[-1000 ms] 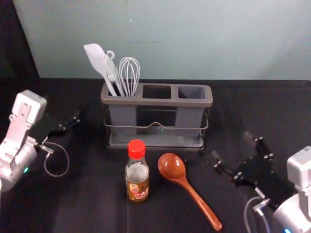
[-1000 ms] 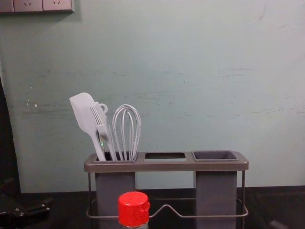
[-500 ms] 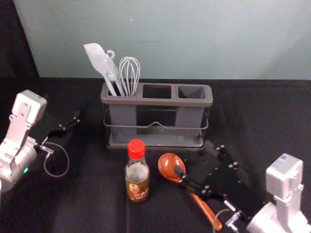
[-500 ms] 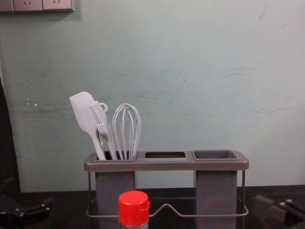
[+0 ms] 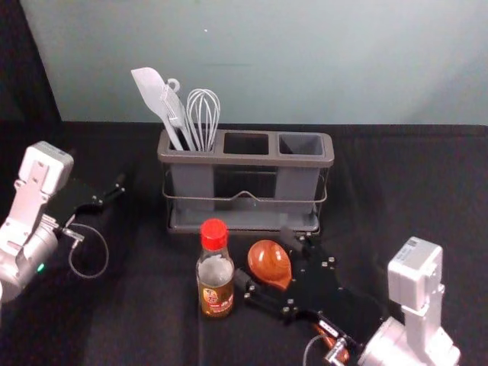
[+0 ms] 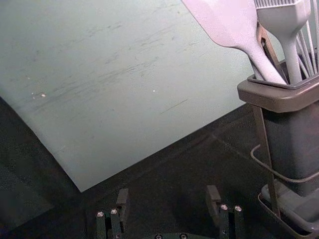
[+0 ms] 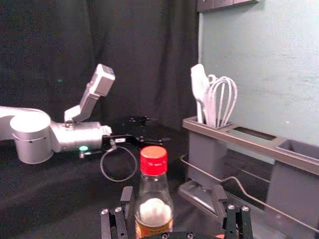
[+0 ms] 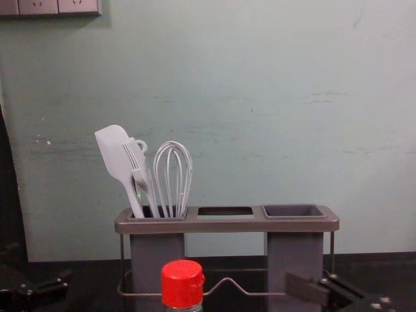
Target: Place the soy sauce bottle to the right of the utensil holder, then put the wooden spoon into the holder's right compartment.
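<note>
While the utensil holder (image 5: 245,159) stands behind, the left gripper (image 6: 168,191) waits spread leftward; the right gripper (image 7: 173,195), spread beside the upright soy sauce bottle (image 5: 216,280), above the wooden spoon (image 5: 268,262), might topple the bottle by advancing off-centre.

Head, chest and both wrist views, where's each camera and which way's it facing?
Head: on the head, forward and down at bottle, spoon and holder; both arms show.
Chest: lower, forward across the table; left gripper and right gripper at lower corners.
Left wrist: towards wall and holder's left end; own fingers.
Right wrist: towards bottle and left arm; own fingers.
Head and chest share bottle and holder.
</note>
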`<action>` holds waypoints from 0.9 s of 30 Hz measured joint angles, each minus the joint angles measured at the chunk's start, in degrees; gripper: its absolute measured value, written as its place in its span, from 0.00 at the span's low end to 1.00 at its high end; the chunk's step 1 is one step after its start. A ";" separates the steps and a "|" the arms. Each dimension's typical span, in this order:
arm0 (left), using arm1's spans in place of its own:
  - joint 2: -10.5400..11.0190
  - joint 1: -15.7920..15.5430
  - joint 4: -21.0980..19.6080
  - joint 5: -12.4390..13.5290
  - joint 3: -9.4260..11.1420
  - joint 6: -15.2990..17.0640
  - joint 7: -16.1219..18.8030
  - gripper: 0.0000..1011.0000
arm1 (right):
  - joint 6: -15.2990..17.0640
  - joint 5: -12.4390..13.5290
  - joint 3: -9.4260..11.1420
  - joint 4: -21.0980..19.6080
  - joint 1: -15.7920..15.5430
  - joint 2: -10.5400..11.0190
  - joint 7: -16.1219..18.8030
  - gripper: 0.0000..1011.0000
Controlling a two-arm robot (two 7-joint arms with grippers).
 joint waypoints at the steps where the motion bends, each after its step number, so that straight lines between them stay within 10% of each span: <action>1: 0.00 0.00 0.00 0.00 0.00 0.00 0.00 0.99 | 0.39 0.15 -0.16 0.14 0.36 -0.37 0.65 0.99; 14: 0.00 0.00 0.00 0.00 0.00 0.00 0.00 0.99 | 3.58 0.90 -1.26 3.62 5.07 -5.11 4.64 0.99; 27: 0.00 0.00 0.00 0.00 0.00 0.00 0.00 0.99 | 4.49 -3.59 -1.63 6.65 6.66 -10.81 2.76 0.99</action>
